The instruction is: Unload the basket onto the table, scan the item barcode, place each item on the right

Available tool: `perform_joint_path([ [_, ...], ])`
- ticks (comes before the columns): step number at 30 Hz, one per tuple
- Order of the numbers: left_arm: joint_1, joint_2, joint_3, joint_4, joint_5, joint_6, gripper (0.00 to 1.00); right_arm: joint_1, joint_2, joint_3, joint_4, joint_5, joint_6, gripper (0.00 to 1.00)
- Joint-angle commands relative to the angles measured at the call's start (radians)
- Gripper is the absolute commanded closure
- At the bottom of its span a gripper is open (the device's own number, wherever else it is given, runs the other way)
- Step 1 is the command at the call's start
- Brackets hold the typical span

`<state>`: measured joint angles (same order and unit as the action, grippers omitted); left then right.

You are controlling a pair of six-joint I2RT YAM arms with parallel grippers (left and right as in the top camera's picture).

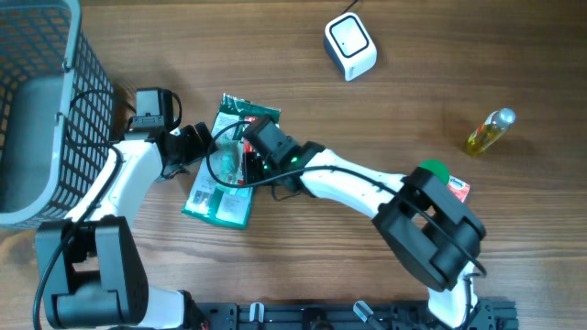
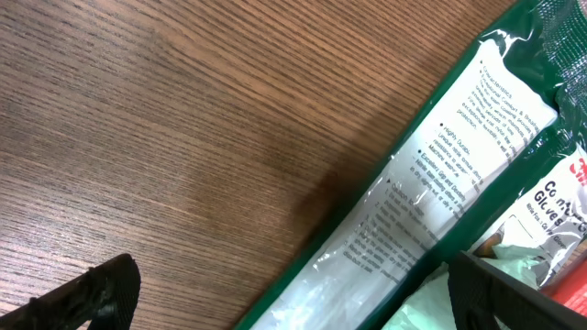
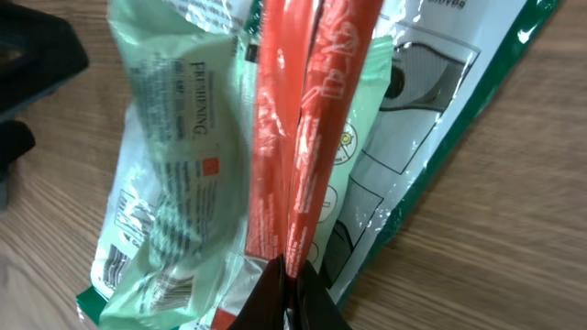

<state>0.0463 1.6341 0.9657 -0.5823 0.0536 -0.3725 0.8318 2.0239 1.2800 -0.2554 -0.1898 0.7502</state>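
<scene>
The right gripper (image 3: 289, 295), jaws pinched tight on a red fold of film (image 3: 298, 128), held it above a green-edged glove pack (image 1: 213, 200) lying flat on the table (image 1: 413, 82). Whether the fold belonged to that pack, to the mint pouch (image 3: 170, 183) beside it or to neither could not be told. The pack's long axis ran away from the robot, directly under the hand. The white scanner (image 1: 350, 46) sat well ahead and to the right of the hand, with bare wood between, and a bottle (image 1: 489, 131) lay farther right. The left gripper (image 1: 200, 142), jaws spread wide and empty, hovered just left of the hand at the pack's edge, with the basket (image 1: 55, 55) farther left.
</scene>
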Motion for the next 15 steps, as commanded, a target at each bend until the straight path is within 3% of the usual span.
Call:
perform_joint_path([
  [1,0.012,0.003,-0.006,0.003,-0.002,-0.006,0.0,-0.076,-0.133,0.003,-0.065,-0.112,-0.179,0.96],
  [5,0.012,0.003,-0.006,0.003,-0.002,-0.006,0.0,-0.174,-0.243,0.003,-0.245,-0.315,-0.52,0.96],
  [10,0.012,0.003,-0.006,0.003,-0.002,-0.006,0.0,-0.259,-0.259,-0.006,-0.505,-0.387,-0.89,0.96],
  [13,0.012,0.003,-0.006,0.003,-0.003,-0.006,0.0,-0.266,-0.258,-0.045,-0.575,-0.388,-1.039,0.96],
  [15,0.012,0.003,-0.006,0.003,-0.002,-0.006,0.0,-0.266,-0.258,-0.074,-0.565,-0.387,-1.066,0.96],
])
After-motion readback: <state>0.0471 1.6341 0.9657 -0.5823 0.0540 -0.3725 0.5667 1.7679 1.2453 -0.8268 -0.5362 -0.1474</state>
